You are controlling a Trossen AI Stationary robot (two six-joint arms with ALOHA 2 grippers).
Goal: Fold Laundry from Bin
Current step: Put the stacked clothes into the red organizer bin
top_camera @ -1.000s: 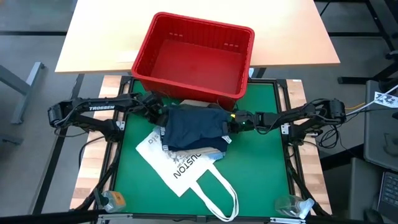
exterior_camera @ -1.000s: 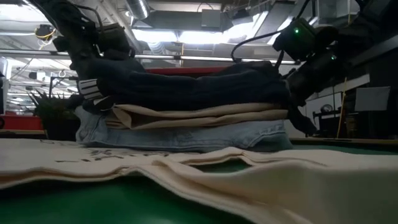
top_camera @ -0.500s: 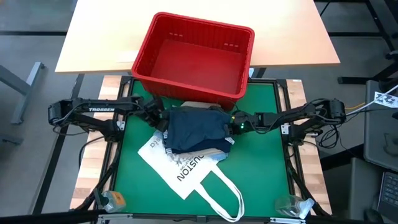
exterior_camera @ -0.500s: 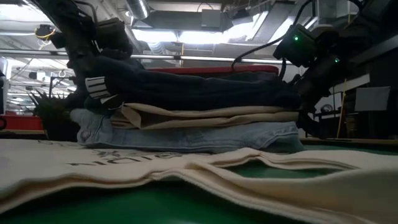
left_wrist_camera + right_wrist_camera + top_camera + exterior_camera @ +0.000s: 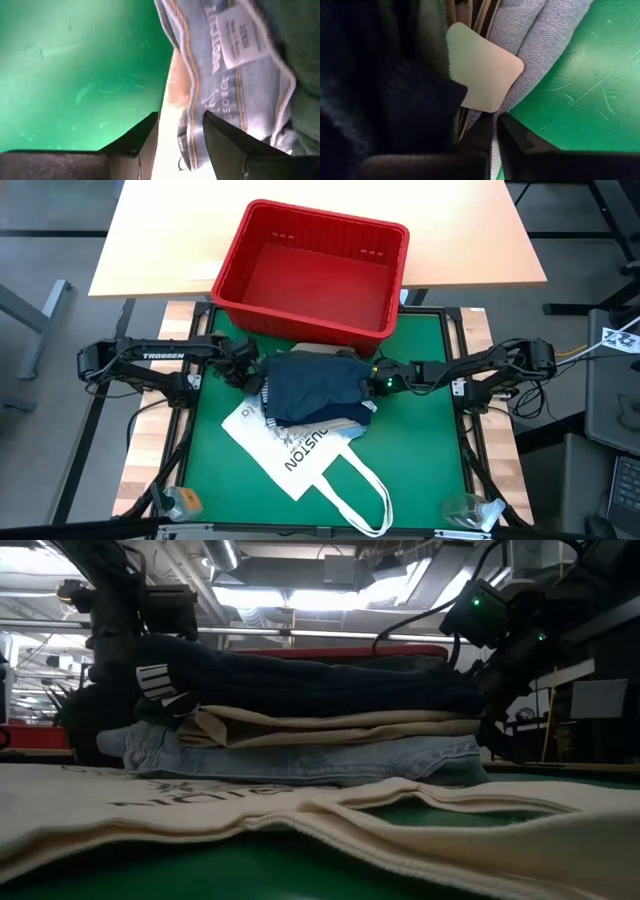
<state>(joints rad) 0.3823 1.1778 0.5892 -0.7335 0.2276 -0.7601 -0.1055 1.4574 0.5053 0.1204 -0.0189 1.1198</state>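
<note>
Four folded garments, the laundry (image 5: 315,392), sit stacked between two grippers: left gripper (image 5: 247,373) fingers parted at the jeans (image 5: 235,95) edge, gripping nothing; right gripper (image 5: 374,379) fingers closed against the stack's other side

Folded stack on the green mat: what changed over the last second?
The stack of folded garments slid slightly toward the right arm's side, and the tote bag shifted with it. The left gripper opened its jaws and let go of the stack's edge. The right gripper stays shut at the opposite edge; the red bin is unmoved.
</note>
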